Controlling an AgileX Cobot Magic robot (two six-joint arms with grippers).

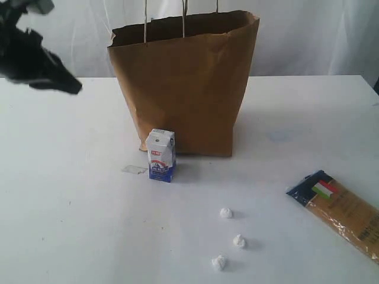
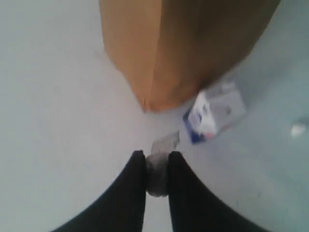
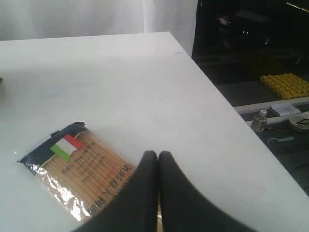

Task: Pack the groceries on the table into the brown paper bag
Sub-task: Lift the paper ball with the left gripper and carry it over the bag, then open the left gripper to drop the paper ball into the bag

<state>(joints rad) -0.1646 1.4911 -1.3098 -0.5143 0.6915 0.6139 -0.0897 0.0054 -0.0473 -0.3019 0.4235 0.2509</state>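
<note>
White cloth [image 1: 308, 35] hangs behind a plain white surface [image 1: 71, 225]. Toward the back of it the brown paper bag [image 1: 183, 89] stands upright with its mouth open, its ragged rim and thin handles uppermost. The small white-blue carton [image 1: 161, 155] stands upright just in front of the bag's lower left corner; whether the two touch is not clear. Beside the carton, on its left in the exterior view, a clear scrap [image 1: 135, 170] lies flat.

Three white crumpled wads [image 1: 225, 213] sit nearer the front edge, well apart from the bag. The long pasta packet [image 1: 346, 213], with its Italian-flag label, lies flat at the far right of the exterior view, also well away from the bag.

The left arm [image 1: 35, 59] hangs blurred in the upper left of the exterior view, above the surface and left of the bag. Its left fingers [image 2: 137, 166] stand narrow, a slim gap between them. A grey blur [image 2: 157, 174] fills that gap at the tips, and I cannot tell whether it is something gripped.

The right fingers [image 3: 147, 166] are pressed together with nothing between them, well above the surface.
</note>
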